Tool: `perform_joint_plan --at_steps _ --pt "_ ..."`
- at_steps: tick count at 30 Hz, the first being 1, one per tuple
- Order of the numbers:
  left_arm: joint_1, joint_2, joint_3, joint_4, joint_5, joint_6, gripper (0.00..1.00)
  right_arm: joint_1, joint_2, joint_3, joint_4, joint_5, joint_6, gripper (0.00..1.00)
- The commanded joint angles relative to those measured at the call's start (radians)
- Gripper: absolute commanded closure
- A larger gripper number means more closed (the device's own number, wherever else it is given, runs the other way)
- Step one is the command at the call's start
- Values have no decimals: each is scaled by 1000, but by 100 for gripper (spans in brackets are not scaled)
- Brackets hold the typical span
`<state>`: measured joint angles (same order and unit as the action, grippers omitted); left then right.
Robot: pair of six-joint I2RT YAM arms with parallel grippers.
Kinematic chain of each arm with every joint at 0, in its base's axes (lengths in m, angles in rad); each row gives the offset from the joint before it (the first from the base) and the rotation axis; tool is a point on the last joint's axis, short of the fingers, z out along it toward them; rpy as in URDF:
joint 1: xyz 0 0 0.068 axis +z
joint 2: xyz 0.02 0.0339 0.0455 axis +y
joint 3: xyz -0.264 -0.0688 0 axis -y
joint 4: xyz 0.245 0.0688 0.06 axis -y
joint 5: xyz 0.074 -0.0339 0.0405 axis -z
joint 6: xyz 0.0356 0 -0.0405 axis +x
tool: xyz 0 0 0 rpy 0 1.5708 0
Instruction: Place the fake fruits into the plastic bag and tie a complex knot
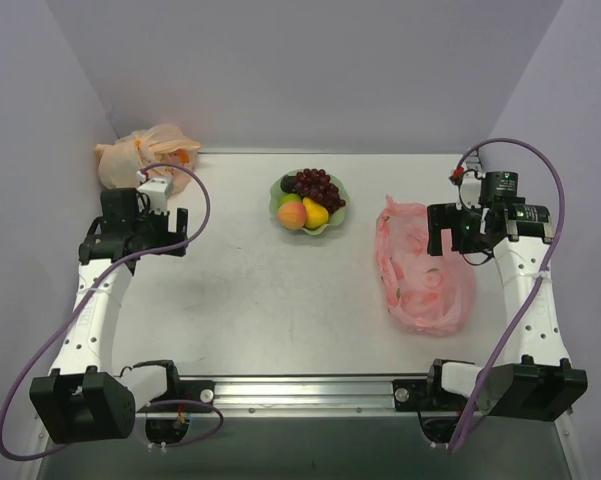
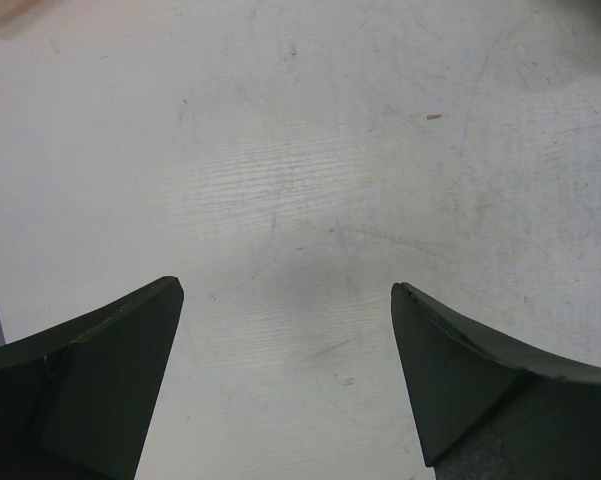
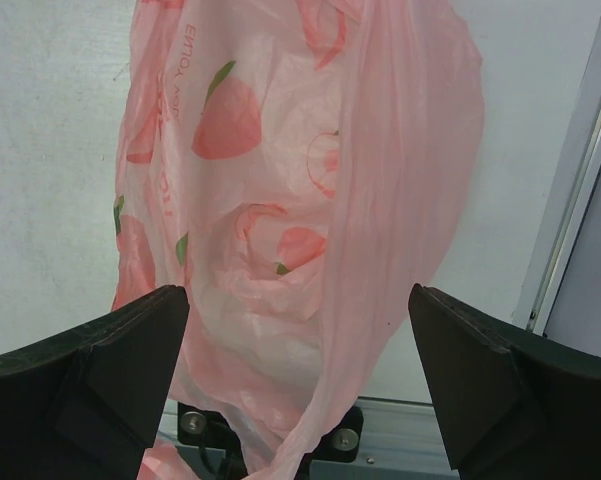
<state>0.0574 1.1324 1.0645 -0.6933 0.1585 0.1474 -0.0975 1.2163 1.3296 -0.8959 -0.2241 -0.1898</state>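
Pink bag [image 1: 423,272] lies on the table [image 2: 300,150] at right, below your right gripper [image 3: 298,295], jaws apart. Fruits [image 1: 310,200] sit in the far bowl [image 1: 276,203]. Your left gripper [image 2: 286,288], jaws apart too, hovers at left.

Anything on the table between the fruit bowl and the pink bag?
Nothing: in the top view only bare table separates the green bowl from the pink bag.
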Motion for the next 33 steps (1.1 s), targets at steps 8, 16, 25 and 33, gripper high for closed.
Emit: perform_joint_plan --at_steps 8,16,25,33 --pt "-37 43 68 54 29 55 3 -31 141 147 -205 49 -85 0" --pt "-106 67 69 107 36 15 3 -42 242 149 -298 46 -120 0" --pt "-122 64 17 193 39 -43 3 -47 367 149 -218 130 -83 0" --pt "-136 81 8 285 160 -48 2 -48 465 164 -133 154 -46 30"
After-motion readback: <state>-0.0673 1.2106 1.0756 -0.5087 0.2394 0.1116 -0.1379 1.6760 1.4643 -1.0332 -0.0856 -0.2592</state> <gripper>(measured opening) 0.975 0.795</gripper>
